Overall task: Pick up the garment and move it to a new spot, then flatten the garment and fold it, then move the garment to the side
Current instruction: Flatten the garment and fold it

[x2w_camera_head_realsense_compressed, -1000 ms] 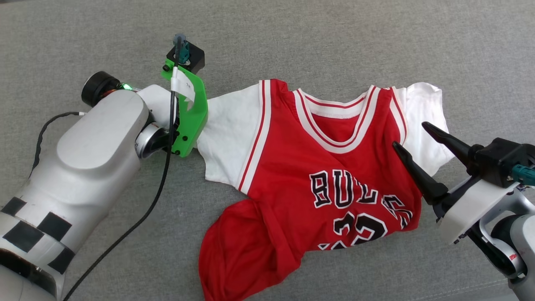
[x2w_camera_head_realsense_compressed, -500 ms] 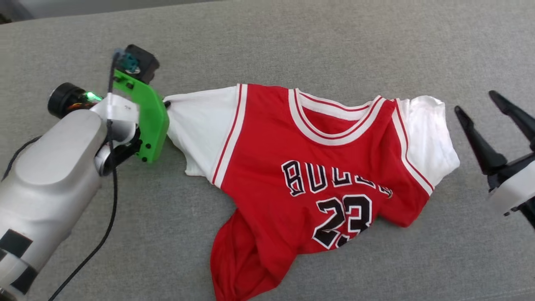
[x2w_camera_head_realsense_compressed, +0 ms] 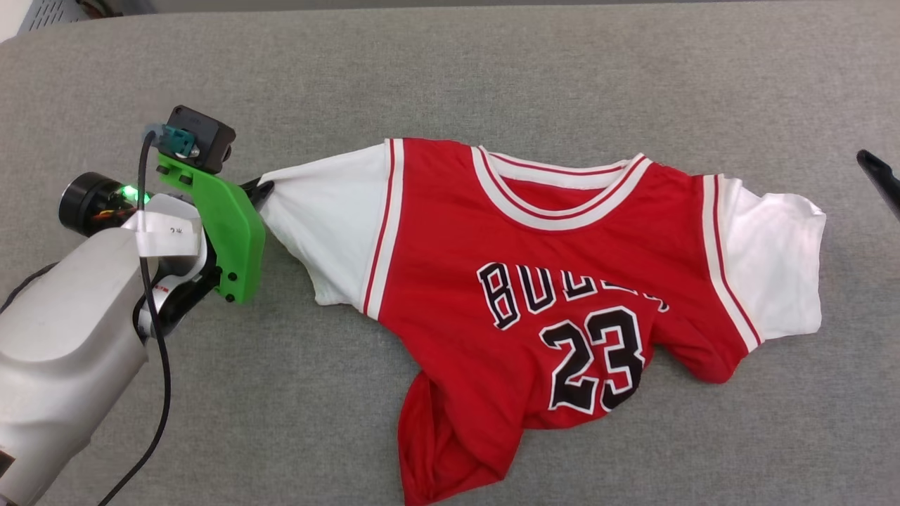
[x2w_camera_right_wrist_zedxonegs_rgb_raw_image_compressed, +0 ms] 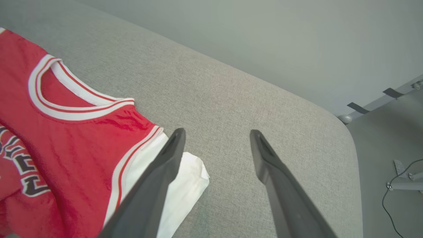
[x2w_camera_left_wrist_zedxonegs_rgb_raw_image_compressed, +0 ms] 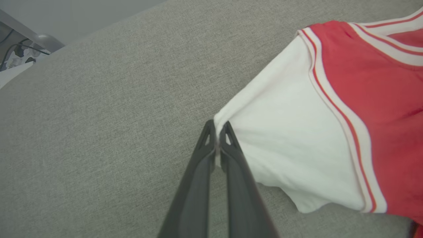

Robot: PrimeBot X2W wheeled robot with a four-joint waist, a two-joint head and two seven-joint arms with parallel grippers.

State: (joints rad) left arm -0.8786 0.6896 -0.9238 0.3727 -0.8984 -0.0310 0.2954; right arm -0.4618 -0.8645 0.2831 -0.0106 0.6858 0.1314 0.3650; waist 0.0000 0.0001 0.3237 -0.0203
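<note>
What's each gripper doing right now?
Left gripper: shut on the jersey, pinching its sleeve corner.
Right gripper: open, holding nothing.

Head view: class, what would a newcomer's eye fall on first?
The red BULLS 23 garment sprawls across the middle of the grey surface, hem crumpled. The left gripper pinches its white sleeve tip at the left; the right gripper hangs open near the other sleeve.
</note>
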